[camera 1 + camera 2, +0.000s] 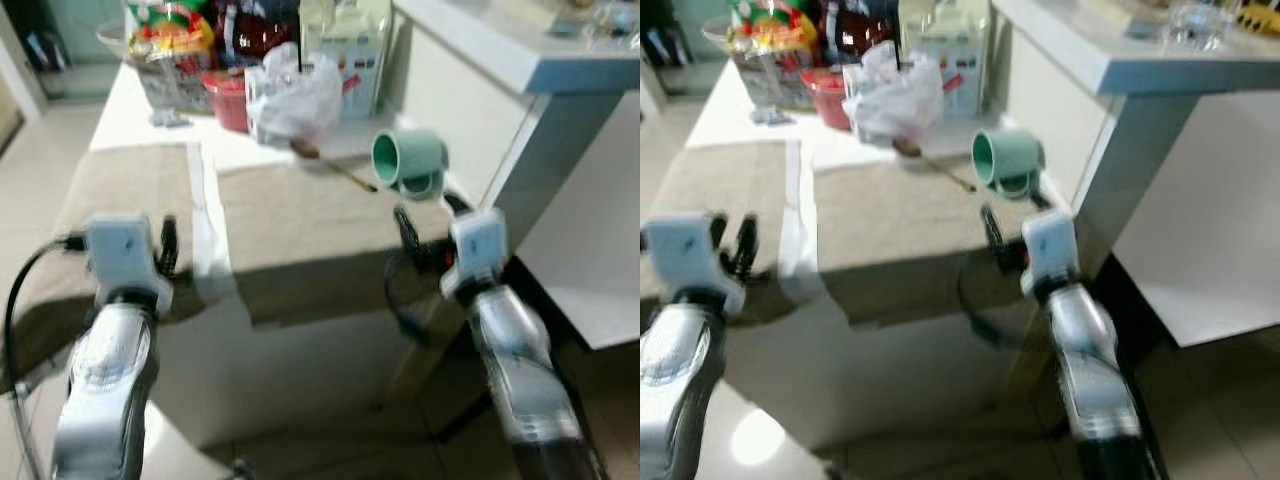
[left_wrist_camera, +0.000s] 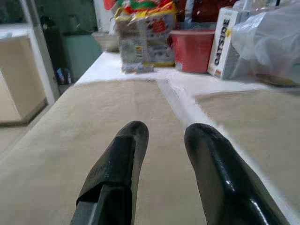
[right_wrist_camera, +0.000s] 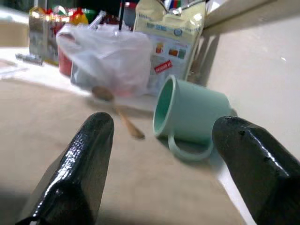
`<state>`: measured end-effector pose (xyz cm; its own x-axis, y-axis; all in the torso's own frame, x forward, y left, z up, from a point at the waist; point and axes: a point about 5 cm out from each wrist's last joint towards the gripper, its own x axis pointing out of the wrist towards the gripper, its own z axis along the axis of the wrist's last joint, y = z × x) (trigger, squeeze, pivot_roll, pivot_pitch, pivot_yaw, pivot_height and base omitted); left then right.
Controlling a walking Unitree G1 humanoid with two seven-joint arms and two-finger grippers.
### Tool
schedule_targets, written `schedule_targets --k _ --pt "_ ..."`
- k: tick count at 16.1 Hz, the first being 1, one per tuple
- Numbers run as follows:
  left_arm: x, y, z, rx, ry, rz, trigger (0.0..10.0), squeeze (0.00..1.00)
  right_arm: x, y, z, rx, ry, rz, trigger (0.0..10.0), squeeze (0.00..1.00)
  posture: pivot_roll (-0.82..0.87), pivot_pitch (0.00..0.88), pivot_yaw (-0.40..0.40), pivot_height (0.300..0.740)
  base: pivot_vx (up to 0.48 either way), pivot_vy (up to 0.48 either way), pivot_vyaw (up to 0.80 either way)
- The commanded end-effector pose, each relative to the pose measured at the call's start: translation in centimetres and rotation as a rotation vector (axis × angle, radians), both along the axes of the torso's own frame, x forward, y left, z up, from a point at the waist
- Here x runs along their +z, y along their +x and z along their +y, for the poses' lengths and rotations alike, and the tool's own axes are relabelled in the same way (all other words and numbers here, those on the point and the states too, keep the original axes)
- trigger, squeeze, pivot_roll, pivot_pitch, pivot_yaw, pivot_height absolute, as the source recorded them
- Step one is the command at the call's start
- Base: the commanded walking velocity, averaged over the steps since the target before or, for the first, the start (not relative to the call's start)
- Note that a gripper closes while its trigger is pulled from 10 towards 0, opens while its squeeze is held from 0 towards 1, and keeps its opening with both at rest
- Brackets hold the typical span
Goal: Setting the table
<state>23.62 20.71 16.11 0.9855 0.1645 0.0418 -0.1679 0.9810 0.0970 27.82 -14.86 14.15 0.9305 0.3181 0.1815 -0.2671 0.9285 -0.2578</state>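
1. Green in colour, the mug (image 1: 409,158) lies on its side on the right beige placemat (image 1: 300,230), near the right edge of the table (image 1: 130,120). Its mouth faces the robot's left and its handle rests on the mat.
2. A wooden spoon (image 1: 335,165) lies on the same placemat, just beside the mug, with its bowl close to a white plastic bag (image 1: 292,95).
3. The right tool (image 3: 161,168) hangs low over the near edge of this placemat. It is released, with its fingers (image 3: 82,164) wide apart, and the mug stands apart from them, further along the table.
4. The left tool (image 2: 161,159) is over the left beige placemat (image 1: 120,200). It is also released, with a narrow gap between its fingers (image 2: 122,159), and grasps nothing.
5. At the far end of the table stand a red container (image 1: 229,98), snack bags (image 1: 170,45) and a carton (image 2: 225,42).
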Motion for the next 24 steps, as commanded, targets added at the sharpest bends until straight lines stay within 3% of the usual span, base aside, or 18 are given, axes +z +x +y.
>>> schedule_targets --k 1,4,7,12,20,24 --pt "0.6 -1.0 -0.1 0.005 -0.007 -0.035 10.0 0.00 0.2 -0.8 -0.1 0.009 -0.045 -0.017 10.0 0.00 -0.01 0.000 -0.032 0.740 0.000 0.000 0.00" --pt "0.4 -1.2 -1.9 -0.008 -0.016 -0.040 10.0 0.00 -0.6 -1.3 1.2 0.029 -0.025 0.027 10.0 0.00 0.01 0.000 -0.039 0.740 0.000 0.000 0.00" --pt "0.6 -0.9 -1.8 0.020 -0.017 -0.058 10.0 0.00 -0.7 -0.4 1.6 0.020 -0.011 0.045 10.0 0.00 0.02 0.000 -0.040 0.740 0.000 0.000 0.00" --pt "1.0 -0.5 -2.8 0.032 -0.039 -0.086 10.0 0.00 -1.0 0.8 1.8 0.015 -0.038 0.052 10.0 0.00 0.02 0.000 -0.048 0.740 0.444 0.000 0.00" --pt "0.7 0.0 -3.7 0.027 -0.020 -0.072 10.0 0.00 -1.7 1.1 2.6 0.036 -0.044 0.072 10.0 0.00 0.02 0.000 -0.045 0.740 0.416 0.000 0.00" --pt "0.6 -0.1 -4.1 0.002 -0.016 -0.068 10.0 0.00 0.8 2.8 4.0 0.035 0.034 0.035 10.0 0.00 0.02 0.000 -0.049 0.740 0.000 0.000 0.00"
